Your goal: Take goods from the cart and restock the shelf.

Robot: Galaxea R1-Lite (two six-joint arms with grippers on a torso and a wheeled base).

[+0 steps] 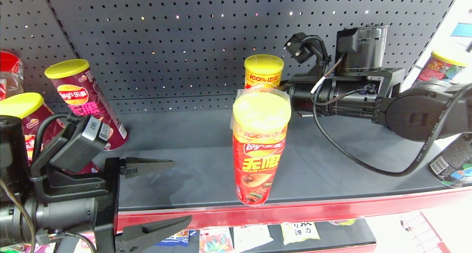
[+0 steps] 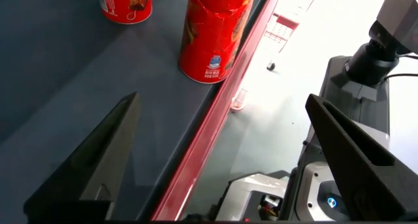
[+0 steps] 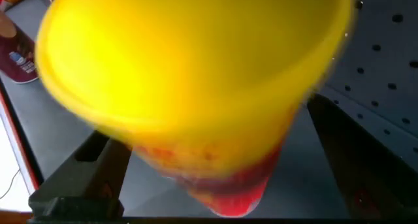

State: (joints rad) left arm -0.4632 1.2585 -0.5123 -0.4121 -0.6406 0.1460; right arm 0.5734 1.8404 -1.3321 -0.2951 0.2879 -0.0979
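A red chip can (image 1: 260, 149) with a yellow lid stands upright near the shelf's red front edge (image 1: 332, 208), also seen as the red chip can (image 2: 215, 28). Behind it a second red can (image 1: 263, 71) stands by the pegboard. My right arm (image 1: 350, 98) comes in from the right to it. My right gripper (image 3: 209, 126) is open around this can, whose yellow lid (image 3: 196, 54) faces the wrist camera. My left gripper (image 1: 182, 191) is open and empty at the shelf's front left, to the left of the front can.
Two maroon cans (image 1: 86, 98) lean at the shelf's left end. At the right a can (image 1: 442, 66) stands behind the arm and a dark can (image 1: 451, 164) stands below it. Snack packets (image 1: 298, 232) fill the lower shelf. Bare shelf (image 1: 184, 146) lies between the left cans and the front can.
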